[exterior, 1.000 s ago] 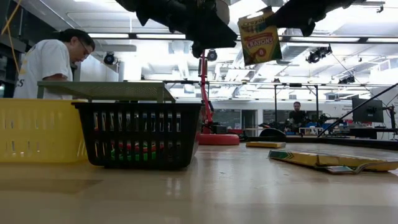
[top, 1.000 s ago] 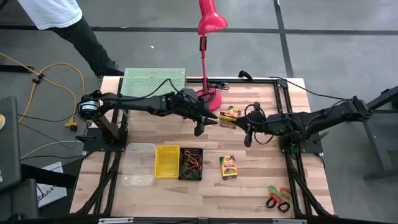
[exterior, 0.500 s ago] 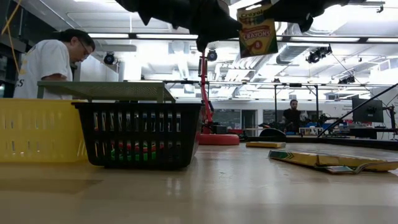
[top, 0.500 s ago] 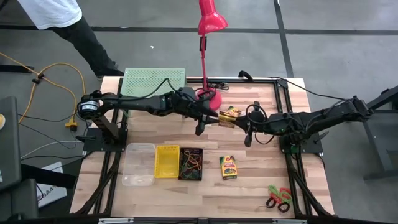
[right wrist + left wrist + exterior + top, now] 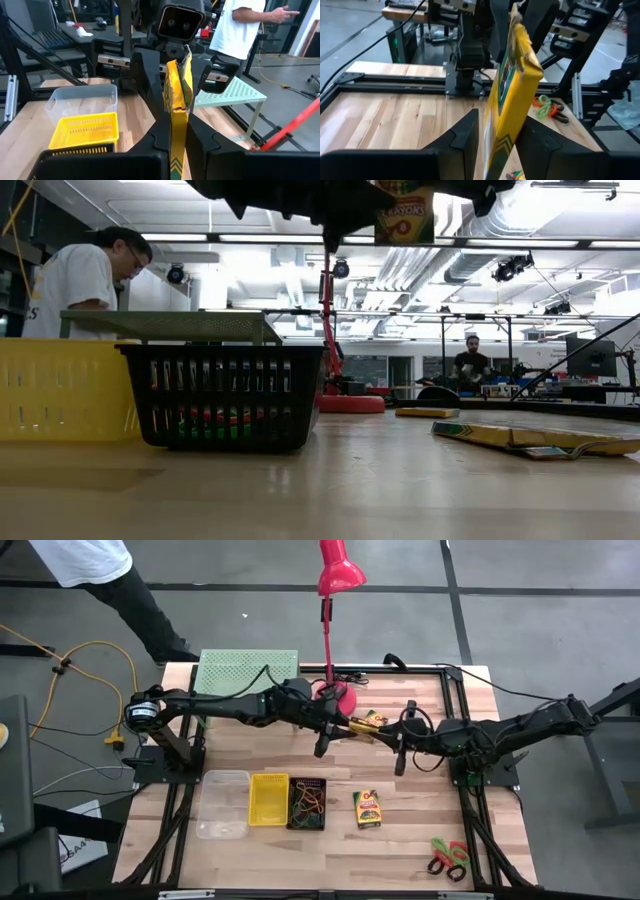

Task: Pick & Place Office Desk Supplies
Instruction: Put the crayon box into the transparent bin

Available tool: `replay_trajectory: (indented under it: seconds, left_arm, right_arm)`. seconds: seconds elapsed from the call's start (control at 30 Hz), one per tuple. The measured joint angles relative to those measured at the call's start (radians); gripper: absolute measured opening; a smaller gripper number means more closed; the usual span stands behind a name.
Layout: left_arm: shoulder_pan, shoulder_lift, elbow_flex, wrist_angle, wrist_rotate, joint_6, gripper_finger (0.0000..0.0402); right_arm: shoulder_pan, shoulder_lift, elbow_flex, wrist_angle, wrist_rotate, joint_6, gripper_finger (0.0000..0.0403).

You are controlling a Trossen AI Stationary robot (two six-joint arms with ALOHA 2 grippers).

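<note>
Right pincer clamped one crayon box (image 5: 366, 726) mid-air at twelve o'clock: light, thin, crushable cardboard, best gripped across flat faces.

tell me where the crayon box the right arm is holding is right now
In the high view the crayon box is held above mid-table in the right gripper, just in front of the red lamp's base.

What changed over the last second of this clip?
The held crayon box rose toward the top of the low view. The left gripper is still part open around it, and only the right gripper clamps the box. Bins, loose boxes and scissors stayed put.
</note>
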Motion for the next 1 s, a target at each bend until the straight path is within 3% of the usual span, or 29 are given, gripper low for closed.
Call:
replay_trajectory:
  seconds: [0.3, 0.67, 0.83, 1.0]
  left_arm:
    - [0.000, 0.000, 0.000, 0.014, 0.003, -0.006, 0.0103]
    - [-0.001, 0.000, 0.000, 0.014, 0.004, -0.005, 0.0025]
    - [-0.001, 0.000, 0.000, 0.014, 0.004, 0.000, 0.0025]
    - [-0.006, 0.000, 0.000, 0.014, 0.002, -0.002, 0.0026]
  right_arm:
    - [0.000, 0.000, 0.000, 0.027, -0.011, -0.012, 0.0019]
    - [0.000, 0.000, 0.000, 0.026, -0.012, -0.003, 0.0019]
    - [0.000, 0.000, 0.000, 0.026, -0.013, 0.003, 0.0025]
    - [0.000, 0.000, 0.000, 0.026, -0.014, 0.025, 0.0056]
